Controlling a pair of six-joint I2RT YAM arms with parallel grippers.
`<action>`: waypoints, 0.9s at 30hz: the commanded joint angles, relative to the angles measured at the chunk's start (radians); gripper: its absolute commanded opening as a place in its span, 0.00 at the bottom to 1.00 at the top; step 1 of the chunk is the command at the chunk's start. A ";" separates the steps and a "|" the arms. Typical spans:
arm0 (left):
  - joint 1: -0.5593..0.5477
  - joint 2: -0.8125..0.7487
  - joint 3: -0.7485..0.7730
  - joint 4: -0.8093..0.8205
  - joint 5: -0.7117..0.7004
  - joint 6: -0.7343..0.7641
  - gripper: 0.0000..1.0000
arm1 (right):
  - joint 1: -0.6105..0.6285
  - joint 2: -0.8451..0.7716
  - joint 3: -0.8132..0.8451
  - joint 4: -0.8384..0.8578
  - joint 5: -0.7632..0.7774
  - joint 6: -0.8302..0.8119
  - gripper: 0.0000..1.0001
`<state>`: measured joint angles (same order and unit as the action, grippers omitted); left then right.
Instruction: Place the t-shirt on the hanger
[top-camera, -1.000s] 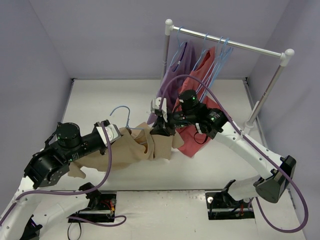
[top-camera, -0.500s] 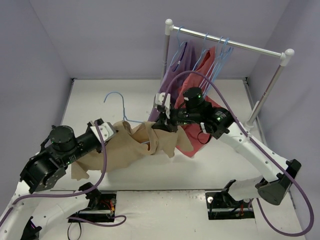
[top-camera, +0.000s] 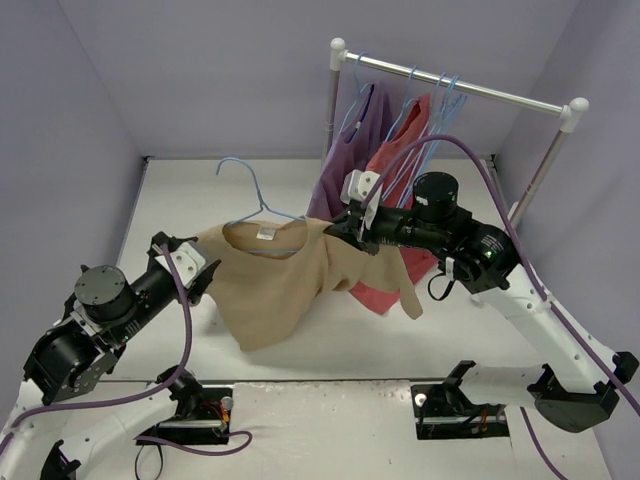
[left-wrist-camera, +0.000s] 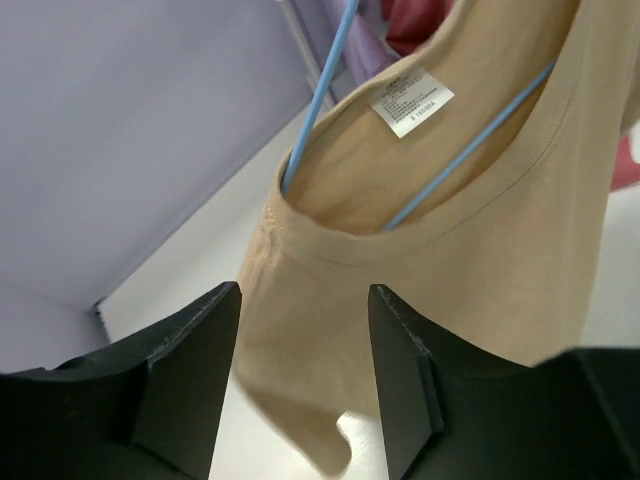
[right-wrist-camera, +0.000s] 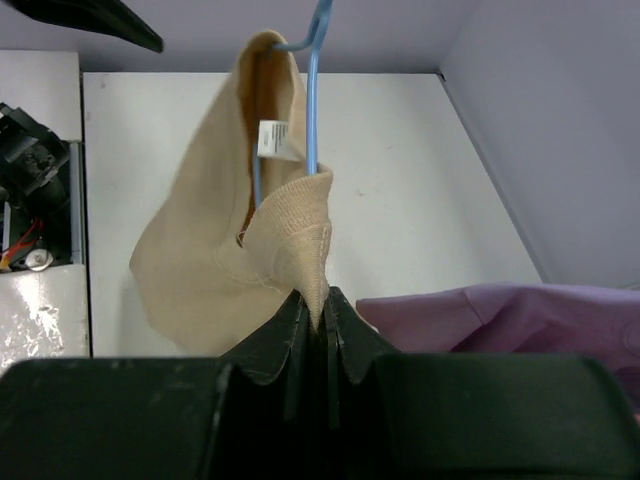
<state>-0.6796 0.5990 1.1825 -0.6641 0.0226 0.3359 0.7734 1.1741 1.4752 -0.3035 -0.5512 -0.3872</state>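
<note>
The t-shirt (top-camera: 275, 285) hangs stretched above the middle of the worktop (top-camera: 180, 190). The hanger (left-wrist-camera: 317, 100) sits inside its collar, with the hook poking out toward 11 o'clock. The right gripper (top-camera: 345, 228), at the shirt's 2 o'clock, is pressed together on a fold of shirt edge. The left gripper (top-camera: 203, 278), at its 9 o'clock, is spread, with fabric just ahead of its fingers; contact is unclear. At 1 o'clock a rack (top-camera: 460, 88) holds a purple shirt (top-camera: 345, 150) and a red shirt (top-camera: 385, 280)
</note>
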 joint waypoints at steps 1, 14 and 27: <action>-0.005 -0.012 0.072 0.072 -0.123 -0.012 0.61 | -0.003 -0.023 0.055 0.096 0.073 -0.001 0.00; -0.005 0.008 0.197 0.075 -0.284 -0.113 0.73 | -0.004 -0.024 0.173 0.102 0.136 -0.003 0.00; -0.005 -0.042 0.164 0.077 -0.334 -0.143 0.73 | -0.004 -0.254 -0.220 0.095 0.078 0.204 0.00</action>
<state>-0.6796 0.5473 1.3456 -0.6477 -0.2903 0.2152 0.7727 0.9754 1.3315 -0.3018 -0.4603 -0.2791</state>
